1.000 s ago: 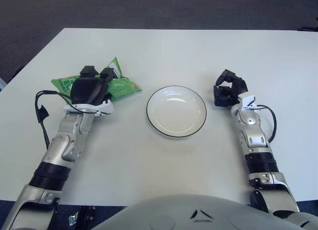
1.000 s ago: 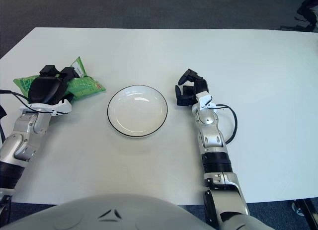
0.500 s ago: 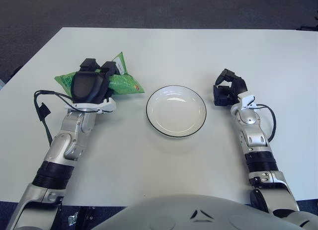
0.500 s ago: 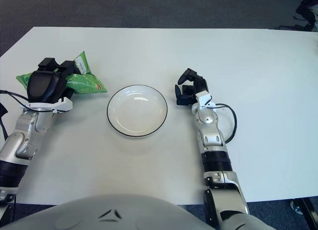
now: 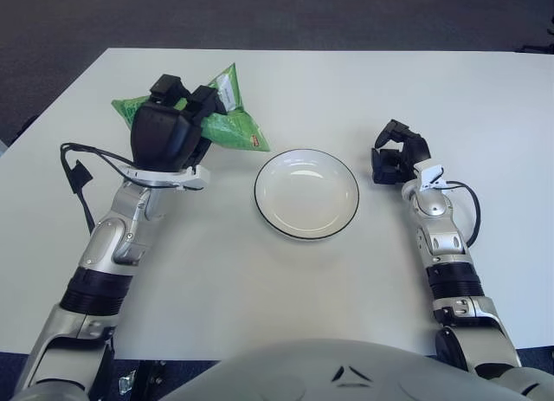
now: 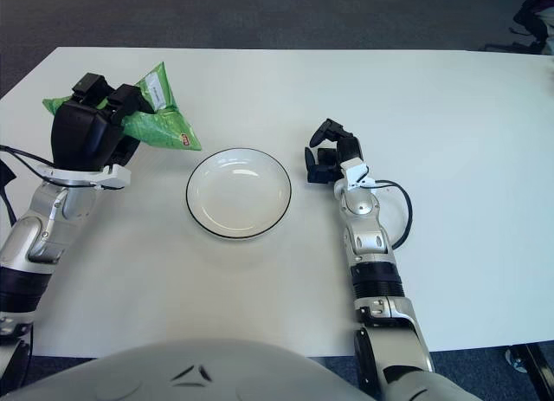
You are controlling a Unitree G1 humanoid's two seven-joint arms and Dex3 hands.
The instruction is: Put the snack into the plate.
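A green snack bag (image 5: 227,126) is held in my left hand (image 5: 171,124), lifted above the white table (image 5: 286,89) at the left. The bag's right corner points toward the plate. A white plate (image 5: 306,193) with a thin dark rim sits empty at the table's middle, to the right of the bag. My right hand (image 5: 394,154) rests on the table just right of the plate, fingers curled and holding nothing.
A black cable (image 5: 82,171) loops beside my left forearm. The table's near edge runs just in front of my body; dark carpet (image 5: 260,16) lies beyond the far edge.
My left hand has lifted the snack bag off the table and carried it up and to the right, nearer the plate. The right hand has not moved.
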